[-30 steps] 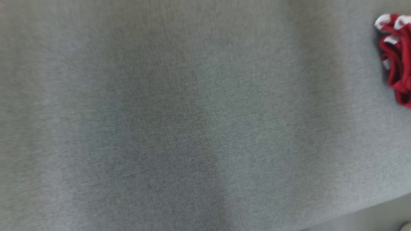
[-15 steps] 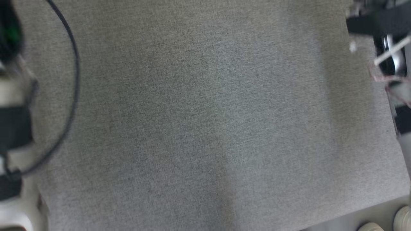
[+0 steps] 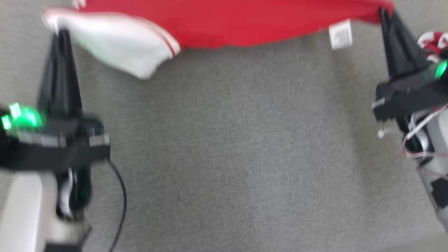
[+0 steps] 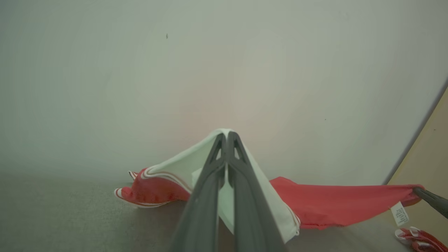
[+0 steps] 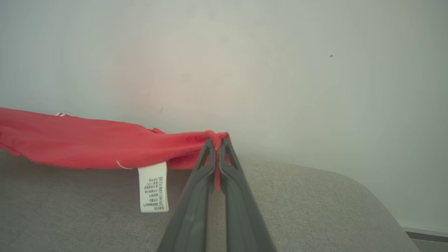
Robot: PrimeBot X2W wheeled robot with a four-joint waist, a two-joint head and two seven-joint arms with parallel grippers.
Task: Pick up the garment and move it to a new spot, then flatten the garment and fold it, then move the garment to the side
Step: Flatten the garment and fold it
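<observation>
Two thin pinches carry everything: my left gripper is clamped on the garment at its white part and my right gripper on a red corner, stretching it over the grey surface. Pulling wider could slip a corner free.

- Plain indoor test space, lab or studio by appearance; exact kind not discernible.
- Grey cloth-covered worktop with rounded corner, set against pale wall.
- Dark skirting strip at wall foot, beside worktop corner.
</observation>
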